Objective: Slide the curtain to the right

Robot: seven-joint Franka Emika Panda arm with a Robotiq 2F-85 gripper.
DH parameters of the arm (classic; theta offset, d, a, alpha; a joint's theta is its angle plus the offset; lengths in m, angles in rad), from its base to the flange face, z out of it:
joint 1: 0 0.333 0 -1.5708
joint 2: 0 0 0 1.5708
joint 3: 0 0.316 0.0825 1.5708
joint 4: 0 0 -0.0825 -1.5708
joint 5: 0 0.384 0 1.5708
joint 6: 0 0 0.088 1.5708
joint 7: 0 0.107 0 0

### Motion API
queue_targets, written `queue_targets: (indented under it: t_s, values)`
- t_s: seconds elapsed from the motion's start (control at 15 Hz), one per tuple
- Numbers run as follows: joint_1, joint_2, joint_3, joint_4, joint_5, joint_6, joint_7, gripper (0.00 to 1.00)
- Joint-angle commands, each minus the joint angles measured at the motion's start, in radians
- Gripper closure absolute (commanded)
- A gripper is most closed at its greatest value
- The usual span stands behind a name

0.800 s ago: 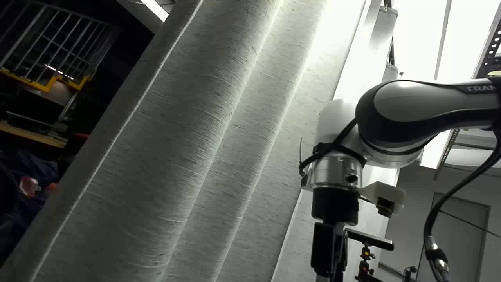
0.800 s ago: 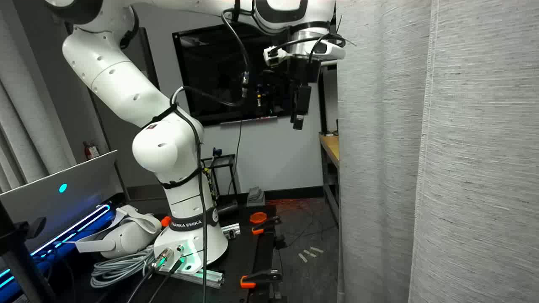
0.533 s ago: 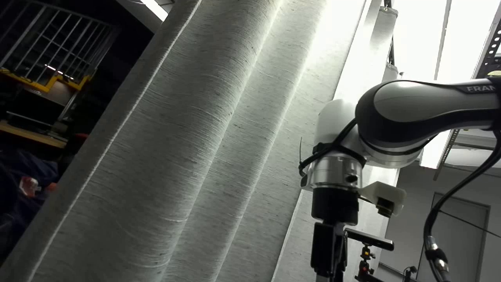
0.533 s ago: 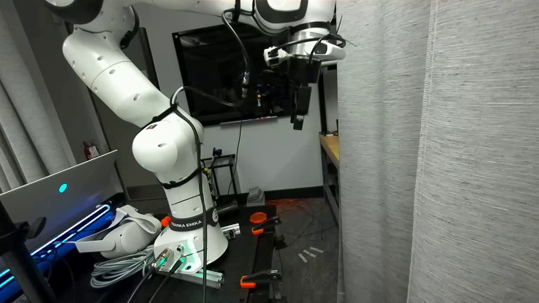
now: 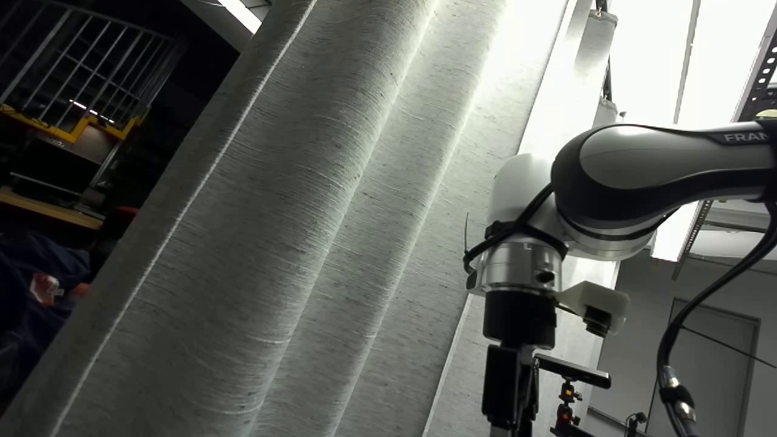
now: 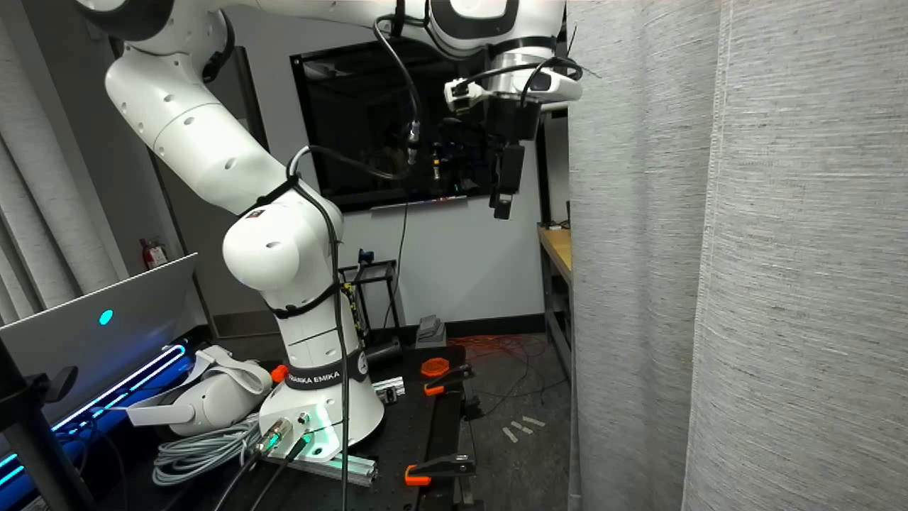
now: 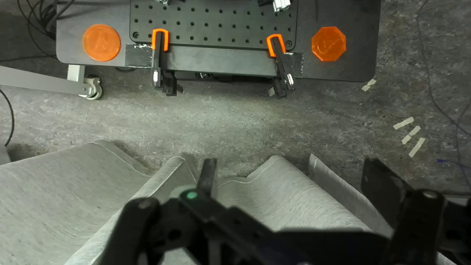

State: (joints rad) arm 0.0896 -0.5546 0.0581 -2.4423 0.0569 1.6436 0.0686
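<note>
Curtain hangs vertically beside the wide-spread, empty gripper, on the gripper's side away from the desk.

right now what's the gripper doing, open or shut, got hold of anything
Gripper: open wide, holding nothing; the curtain is not in its grasp.

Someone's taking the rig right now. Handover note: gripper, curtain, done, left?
Gripper: jaws open, pointing down, nothing visibly gripped.
Curtain: hanging beside the arm in both exterior views; in the wrist view it shows beyond the jaws, contact unclear.
Done: no grip on the curtain yet; no slide can be confirmed from how it hangs.
Left: probably close on a fold, then slide it right.
</note>
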Motion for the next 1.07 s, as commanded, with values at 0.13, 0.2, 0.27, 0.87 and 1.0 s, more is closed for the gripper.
queue_targets:
  t_s: [0.13, 0.2, 0.27, 0.87, 1.0]
  values:
    - [-0.009, 0.0, 0.008, 0.001, 0.003, -0.002, -0.004, 0.0]
    - [-0.009, 0.0, 0.008, 0.001, 0.003, -0.002, -0.004, 0.0]
    - [-0.009, 0.0, 0.008, 0.001, 0.003, -0.002, -0.004, 0.0]
    - [0.02, -0.011, 0.048, -0.006, -0.011, 0.045, -0.023, 0.0]
    - [0.038, -0.015, 0.07, -0.006, -0.014, 0.078, -0.033, 0.0]
